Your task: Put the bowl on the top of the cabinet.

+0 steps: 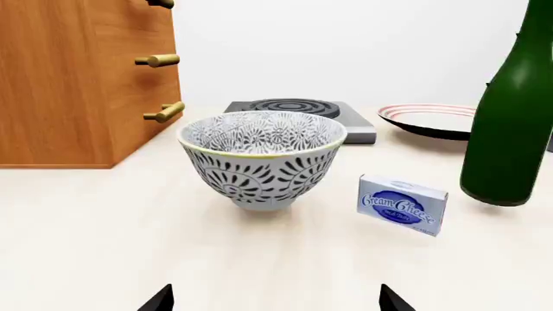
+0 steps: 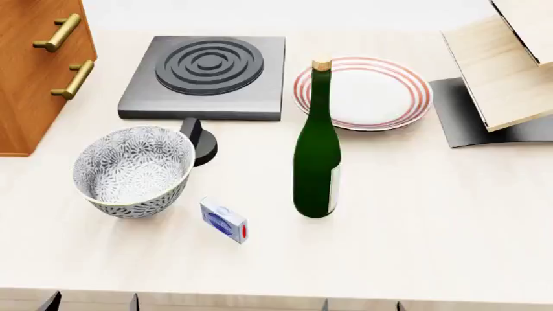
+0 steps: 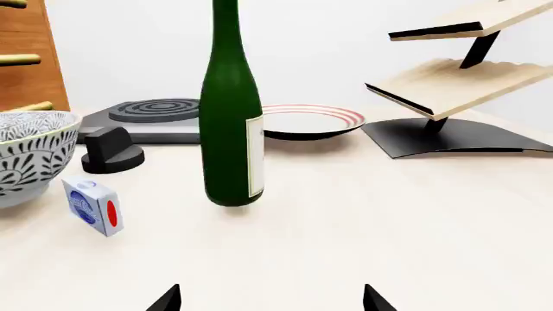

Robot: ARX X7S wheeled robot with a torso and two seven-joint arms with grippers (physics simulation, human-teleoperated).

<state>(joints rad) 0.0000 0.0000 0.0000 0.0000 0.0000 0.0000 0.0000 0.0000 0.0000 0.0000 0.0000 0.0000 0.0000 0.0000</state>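
Pale worktop (image 2: 432, 220) carries the bowl (image 1: 261, 157) untouched, straight ahead of the left pincer (image 1: 274, 299) (tips spread wide, as are the right's (image 3: 271, 298)), cabinet (image 1: 82, 78) beyond, inviting a rim grasp.

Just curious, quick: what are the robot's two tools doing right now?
Left tool: open, empty, facing the grey-patterned white bowl.
Right tool: open, empty.

Bowl (image 1: 261, 157) upright on table (image 1: 103, 240), beside cabinet (image 1: 82, 78); left claw (image 1: 274, 301) tips apart.
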